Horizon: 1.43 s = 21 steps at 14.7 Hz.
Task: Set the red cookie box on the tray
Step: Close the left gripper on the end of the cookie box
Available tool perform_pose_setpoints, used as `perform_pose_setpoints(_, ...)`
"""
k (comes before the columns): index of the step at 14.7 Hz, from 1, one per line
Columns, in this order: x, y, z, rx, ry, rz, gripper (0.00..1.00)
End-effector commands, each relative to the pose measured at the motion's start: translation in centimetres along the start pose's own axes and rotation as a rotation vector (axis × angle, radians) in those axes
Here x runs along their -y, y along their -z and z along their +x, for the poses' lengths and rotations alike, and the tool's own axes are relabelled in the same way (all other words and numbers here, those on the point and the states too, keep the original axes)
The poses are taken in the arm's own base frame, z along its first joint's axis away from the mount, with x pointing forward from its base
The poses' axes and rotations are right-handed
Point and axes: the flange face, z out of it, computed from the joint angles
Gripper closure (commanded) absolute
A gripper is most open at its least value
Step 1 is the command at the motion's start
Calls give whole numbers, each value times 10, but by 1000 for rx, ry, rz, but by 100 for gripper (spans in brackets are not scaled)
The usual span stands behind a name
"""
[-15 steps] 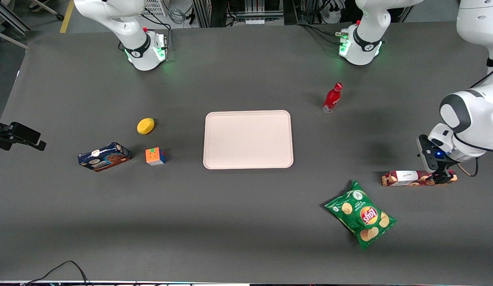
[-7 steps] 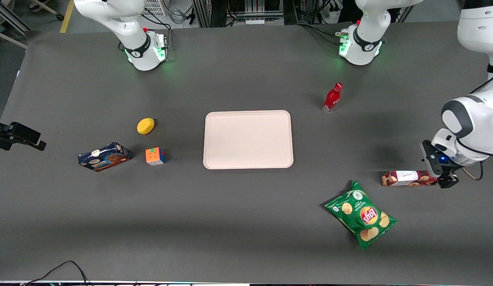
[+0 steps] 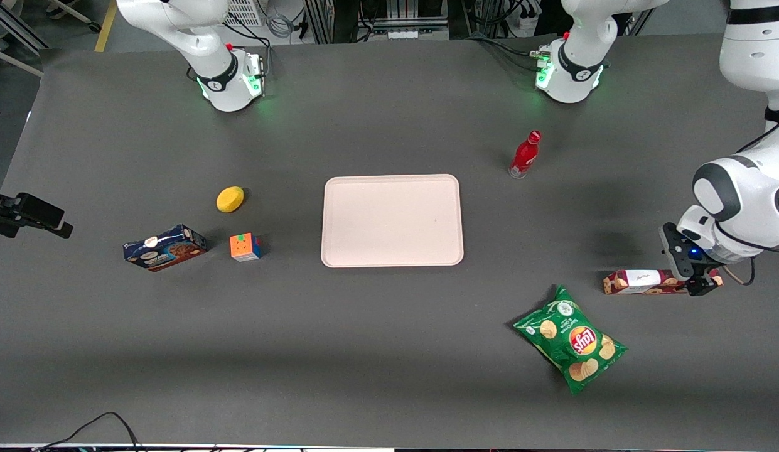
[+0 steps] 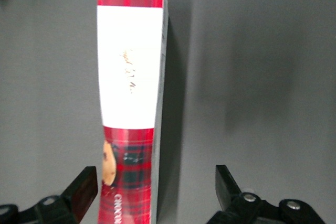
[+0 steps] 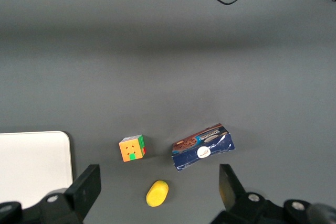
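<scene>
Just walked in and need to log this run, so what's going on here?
The left arm's gripper is over one end of the red cookie box, toward the working arm's end of the table. Its fingers are open, still above the box, not yet down around it. The box lies flat on the table, beside the green chip bag. The tray sits mid-table with nothing on it, so the box has not yet been lifted.

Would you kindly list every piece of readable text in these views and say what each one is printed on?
"Lay's": logo on the green chip bag.
"CHOCOL", cut off: on the red cookie box, below the open gripper's fingers.
Cursive script on its white label: unreadable.
Blue cookie box print: too small.
Red bottle: nothing legible.
</scene>
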Motion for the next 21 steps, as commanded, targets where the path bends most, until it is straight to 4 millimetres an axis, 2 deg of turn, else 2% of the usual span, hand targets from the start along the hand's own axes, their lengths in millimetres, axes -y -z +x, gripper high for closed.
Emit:
perform_pose_setpoints(1,-5,-13,-3,-10,-8,-14,0)
perform_pose_setpoints(2,-5,-17,-2,-10,-10,-13,1)
perform_pose_setpoints(5,-4,-22,0,-16,6,-3,14)
perform_pose_setpoints(6,-3,-21,2,-17,1,0,25)
perform_pose_setpoints(7,-1,-19,4,-17,-2,5,44)
perform_pose_setpoints(10,1,-19,5,-15,-4,9,74)
perform_pose_setpoints(12,1,-27,3,-23,16,0,87)
perform_pose_setpoints(14,10,-21,6,-43,38,14,98)
perform_pose_setpoints(16,22,-9,10,-47,39,38,98)
perform_pose_setpoints(19,50,32,19,-64,37,62,98)
perform_pose_setpoints(20,58,50,18,-72,36,63,98)
perform_pose_setpoints(21,67,77,20,-77,27,75,97)
